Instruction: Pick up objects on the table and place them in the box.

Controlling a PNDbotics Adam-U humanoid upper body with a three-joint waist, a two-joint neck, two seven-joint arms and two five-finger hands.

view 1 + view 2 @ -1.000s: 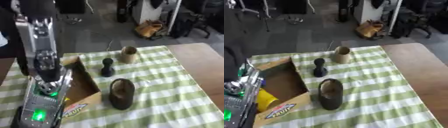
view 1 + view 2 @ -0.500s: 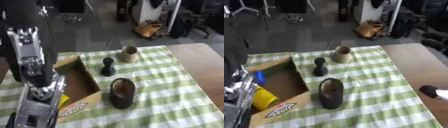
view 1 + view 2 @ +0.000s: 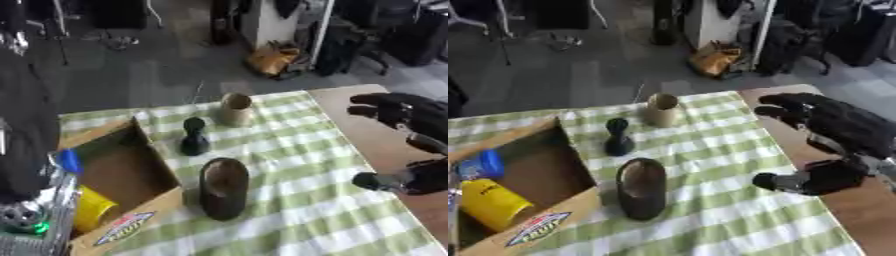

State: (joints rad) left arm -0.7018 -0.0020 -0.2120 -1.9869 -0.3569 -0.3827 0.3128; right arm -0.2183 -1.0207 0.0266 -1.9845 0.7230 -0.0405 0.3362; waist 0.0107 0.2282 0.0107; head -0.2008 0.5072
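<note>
Box (image 3: pixel 122 170), open cardboard, sits at the bench's left edge in the left eye view; a dark oval cup (image 3: pixel 223 187) lies just right of it, mid-bench. Likely next: bring the right hand (image 3: pixel 411 120) low and close around the cup's middle.

Right eye view: right hand's fingers (image 3: pixel 785 107) spread, holding nothing; yellow can (image 3: pixel 487 202) and blue item (image 3: pixel 483 164) inside the box.

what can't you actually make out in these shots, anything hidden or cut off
- Left robot hand: blurred; in the left eye view its dark bulk and the arm's metal housing fill the left edge.
- Box interior: the near wall hides the bottom of the yellow object.
- Dark oval object: blurred, its kind unclear.
- Right robot hand: wrist cut off by the right edge.
</note>
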